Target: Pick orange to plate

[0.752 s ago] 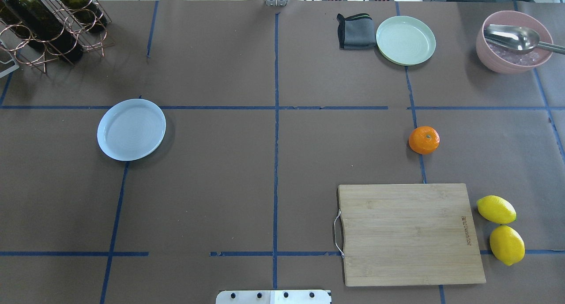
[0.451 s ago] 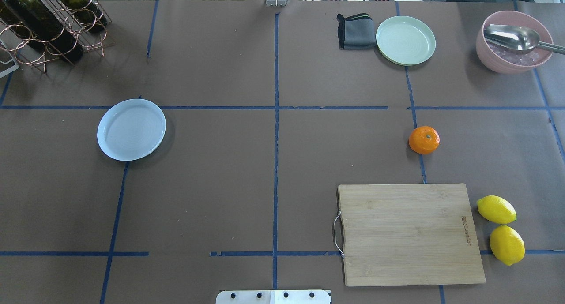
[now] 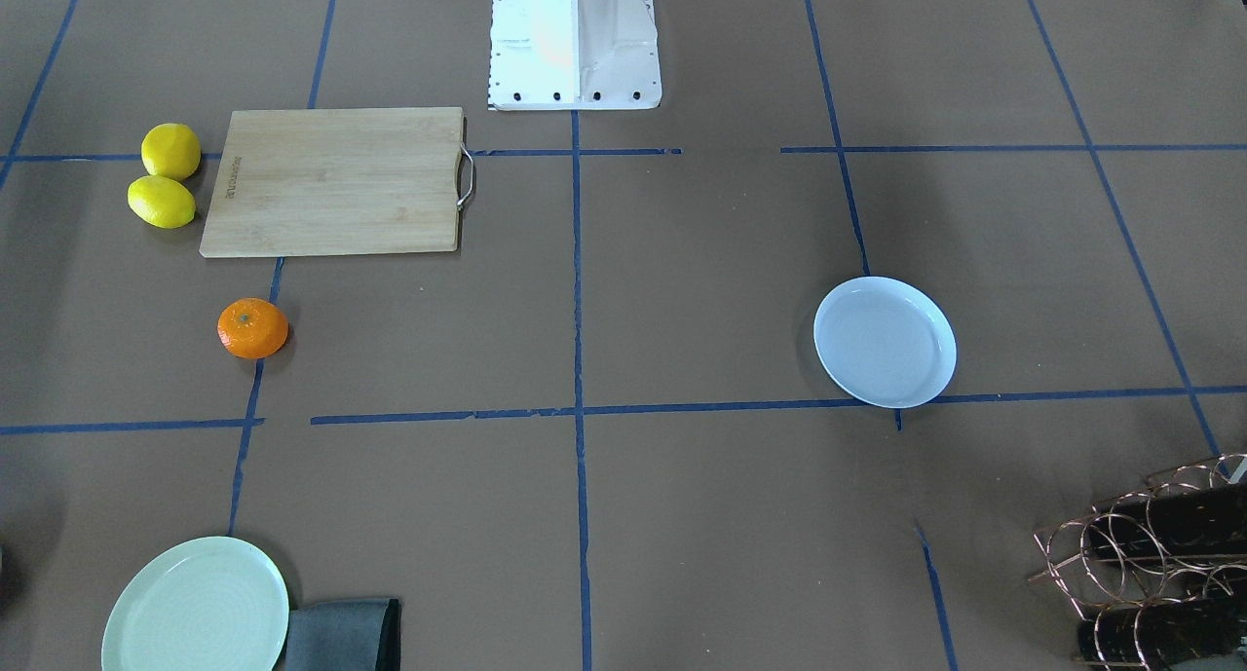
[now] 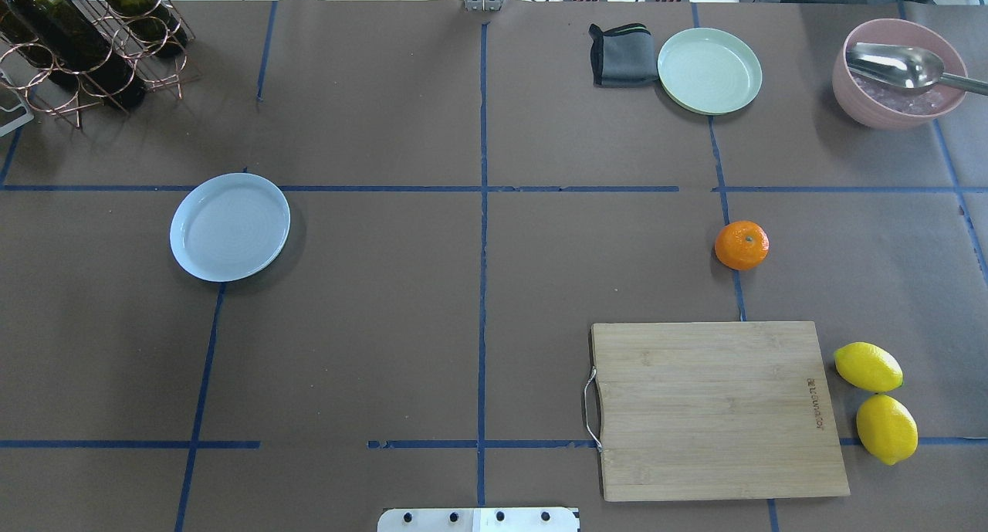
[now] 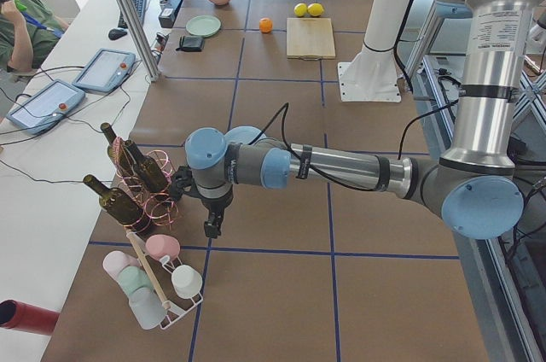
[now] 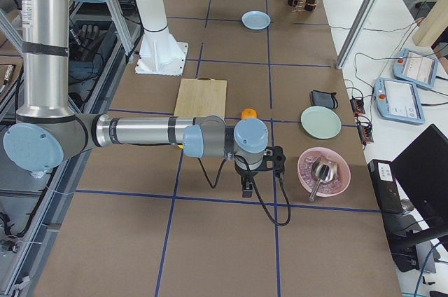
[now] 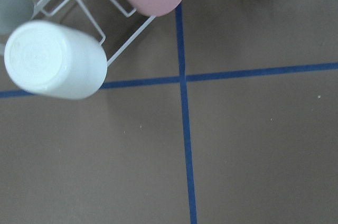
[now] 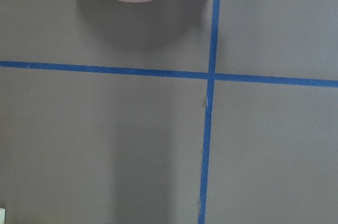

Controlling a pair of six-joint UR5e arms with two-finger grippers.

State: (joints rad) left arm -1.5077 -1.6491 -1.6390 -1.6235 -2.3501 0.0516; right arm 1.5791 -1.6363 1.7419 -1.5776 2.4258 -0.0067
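Note:
The orange (image 4: 741,245) sits alone on the brown table, right of centre, just beyond the cutting board; it also shows in the front view (image 3: 252,328). The pale blue plate (image 4: 229,226) lies far off on the left half, with nothing in it. No gripper appears in the overhead or front view. My left gripper (image 5: 210,227) hangs beside the wine rack at the table's left end, far from the plate. My right gripper (image 6: 245,188) hangs near the pink bowl at the right end, short of the orange (image 6: 248,113). I cannot tell whether either is open or shut.
A wooden cutting board (image 4: 714,408) lies near the robot's base, with two lemons (image 4: 867,366) at its right. A green plate (image 4: 709,70), a grey cloth (image 4: 620,55) and a pink bowl (image 4: 895,72) with a spoon stand at the back right. A wine rack (image 4: 85,38) stands back left.

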